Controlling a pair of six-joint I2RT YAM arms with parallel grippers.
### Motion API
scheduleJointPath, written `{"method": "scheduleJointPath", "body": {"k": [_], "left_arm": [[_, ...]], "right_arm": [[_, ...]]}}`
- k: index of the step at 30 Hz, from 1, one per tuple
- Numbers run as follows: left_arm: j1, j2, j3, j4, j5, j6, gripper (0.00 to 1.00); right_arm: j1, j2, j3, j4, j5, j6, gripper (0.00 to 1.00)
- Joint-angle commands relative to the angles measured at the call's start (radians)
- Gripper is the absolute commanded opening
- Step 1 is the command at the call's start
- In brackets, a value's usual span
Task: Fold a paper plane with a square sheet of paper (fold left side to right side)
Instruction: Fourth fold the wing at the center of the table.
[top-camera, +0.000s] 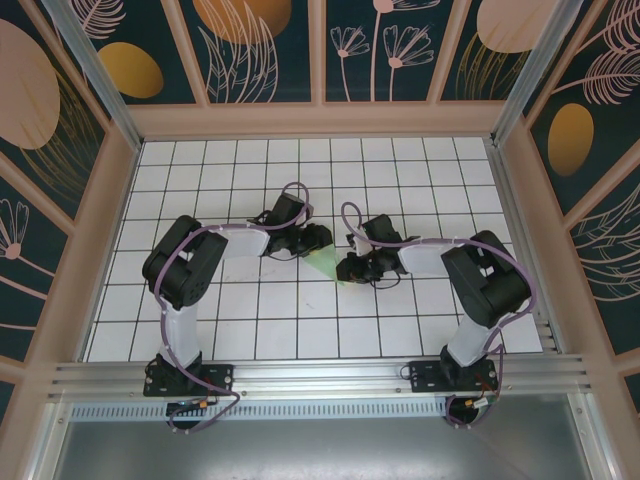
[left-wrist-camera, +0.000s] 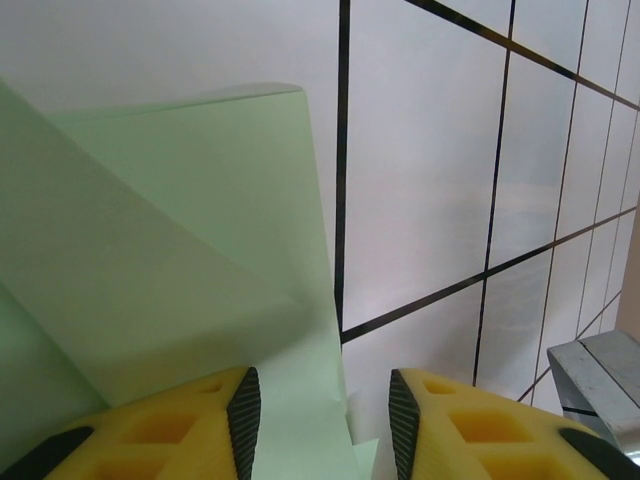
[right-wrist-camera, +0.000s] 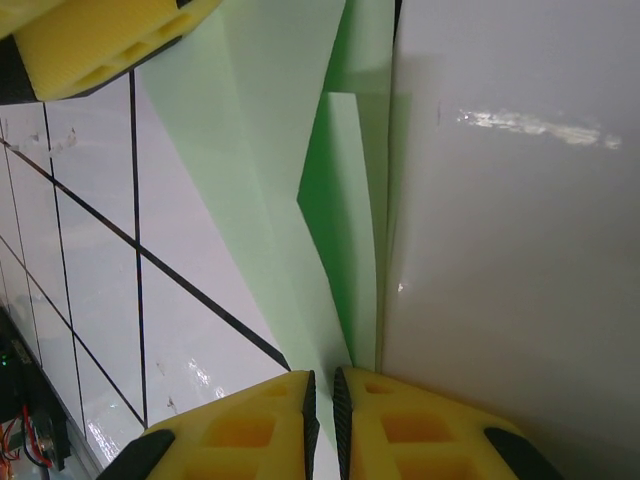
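The square sheet of paper (top-camera: 325, 266), pale mint green, lies partly folded on the white grid floor between the two arms. In the left wrist view the paper (left-wrist-camera: 180, 230) shows overlapping flaps, and one edge runs between the fingers of my left gripper (left-wrist-camera: 322, 410), whose jaws stand wide apart and do not pinch it. My right gripper (right-wrist-camera: 324, 400) is slightly open around a raised edge of the paper (right-wrist-camera: 260, 130). From above, the left gripper (top-camera: 318, 238) and the right gripper (top-camera: 350, 268) sit close together at the sheet. A paper plane is not yet folded.
The tiled floor (top-camera: 400, 180) is boxed in by patterned walls on three sides. An aluminium rail (top-camera: 320, 375) carrying both arm bases runs along the near edge. A metal bracket (left-wrist-camera: 600, 385) shows at the lower right of the left wrist view.
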Motion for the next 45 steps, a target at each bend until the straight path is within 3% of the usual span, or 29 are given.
{"method": "scheduleJointPath", "body": {"k": [1, 13, 18, 31, 45], "left_arm": [[0.017, -0.066, 0.007, -0.062, -0.038, 0.042, 0.43], [-0.040, -0.210, -0.136, 0.034, 0.023, -0.040, 0.35], [-0.094, -0.187, -0.178, 0.109, 0.027, -0.110, 0.33], [-0.115, -0.107, -0.208, 0.249, 0.062, -0.206, 0.29], [-0.121, -0.038, -0.197, 0.218, -0.018, -0.218, 0.29]], "right_arm": [[0.005, 0.057, -0.026, -0.108, 0.086, -0.018, 0.18], [0.007, 0.078, -0.024, -0.125, 0.131, -0.013, 0.13], [0.009, 0.081, -0.028, -0.121, 0.136, -0.012, 0.13], [0.018, 0.089, -0.019, -0.132, 0.152, -0.013, 0.12], [0.041, 0.102, -0.012, -0.170, 0.201, -0.015, 0.12]]}}
